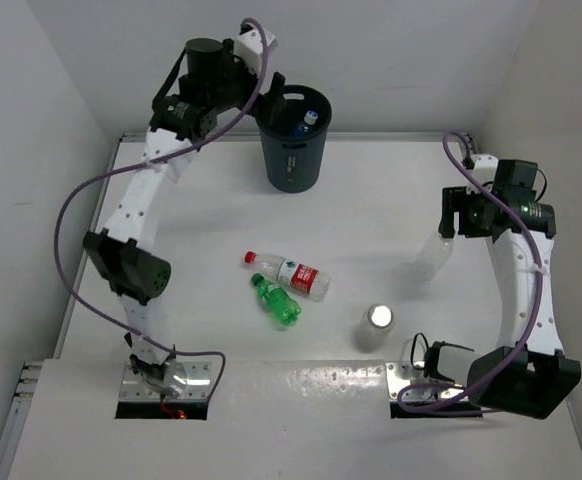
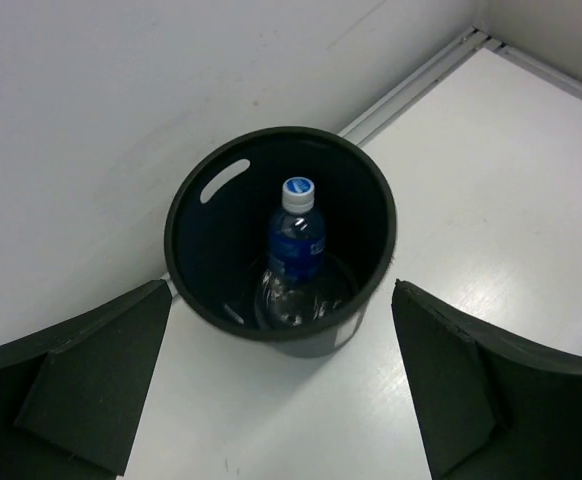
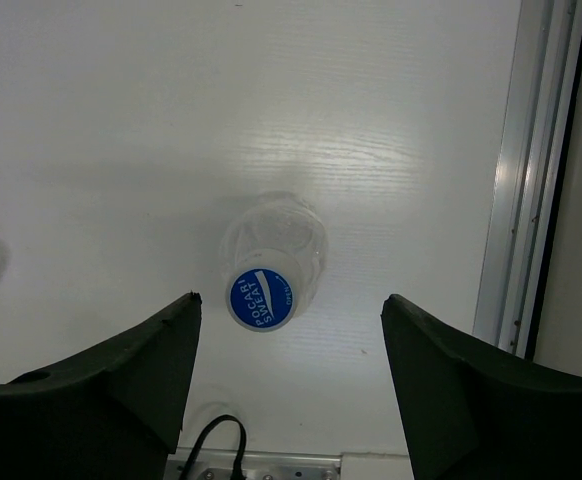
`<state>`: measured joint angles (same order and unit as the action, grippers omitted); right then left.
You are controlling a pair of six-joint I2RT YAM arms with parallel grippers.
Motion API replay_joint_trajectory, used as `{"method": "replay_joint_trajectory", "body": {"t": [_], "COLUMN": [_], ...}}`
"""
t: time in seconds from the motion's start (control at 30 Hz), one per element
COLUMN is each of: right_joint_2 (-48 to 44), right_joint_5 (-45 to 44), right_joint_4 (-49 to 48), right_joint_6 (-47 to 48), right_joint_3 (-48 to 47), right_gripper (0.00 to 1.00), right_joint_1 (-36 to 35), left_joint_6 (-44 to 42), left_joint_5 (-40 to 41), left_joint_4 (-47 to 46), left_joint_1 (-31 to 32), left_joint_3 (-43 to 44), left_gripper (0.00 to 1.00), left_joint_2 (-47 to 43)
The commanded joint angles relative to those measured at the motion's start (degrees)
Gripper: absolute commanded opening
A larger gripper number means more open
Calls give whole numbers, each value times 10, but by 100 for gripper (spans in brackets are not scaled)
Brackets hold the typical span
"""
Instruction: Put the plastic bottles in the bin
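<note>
The dark grey bin stands at the back middle, with a clear blue-capped bottle upright inside it. My left gripper hovers above and left of the bin, open and empty; the bottle shows inside. My right gripper is open above a second clear blue-capped bottle standing upright; its cap sits between the jaws, nearer the left finger, untouched. A red-capped bottle and a green bottle lie mid-table. A silvery-topped bottle stands near the front.
White walls close in the back and both sides. A metal rail runs along the table's right edge. A black cable and the mounting plate lie at the front near the right arm's base.
</note>
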<state>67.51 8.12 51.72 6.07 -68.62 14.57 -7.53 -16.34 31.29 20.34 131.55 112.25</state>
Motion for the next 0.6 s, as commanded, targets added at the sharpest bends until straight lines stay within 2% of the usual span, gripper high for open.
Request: {"method": "replay_joint_trajectory", "body": {"t": [0.0,0.2,0.4,0.53,0.57], "right_joint_2": [-2,1,18,28,31], "right_joint_5": [10,9,12,18,22], "right_joint_4": [-32,-55,-62,-64,-62], "right_joint_6": [9,9,10,12,12], "right_joint_3": [9,29,40,48,48], "right_gripper": [72,72,64,53,46], "right_joint_1": [2,2,0,-1,-1], "left_joint_6": [-6,-1,-1,4,10], "left_joint_5": [10,-8,-8,-13,-19], "left_joint_4": [4,23,42,48,48], "left_joint_1": [8,-19,-41,-54,-61], "left_joint_3": [-41,-167,-260,-319,-341], "left_gripper": [100,100,100,100,100], "left_joint_2": [-122,-230,-301,-342,-358]}}
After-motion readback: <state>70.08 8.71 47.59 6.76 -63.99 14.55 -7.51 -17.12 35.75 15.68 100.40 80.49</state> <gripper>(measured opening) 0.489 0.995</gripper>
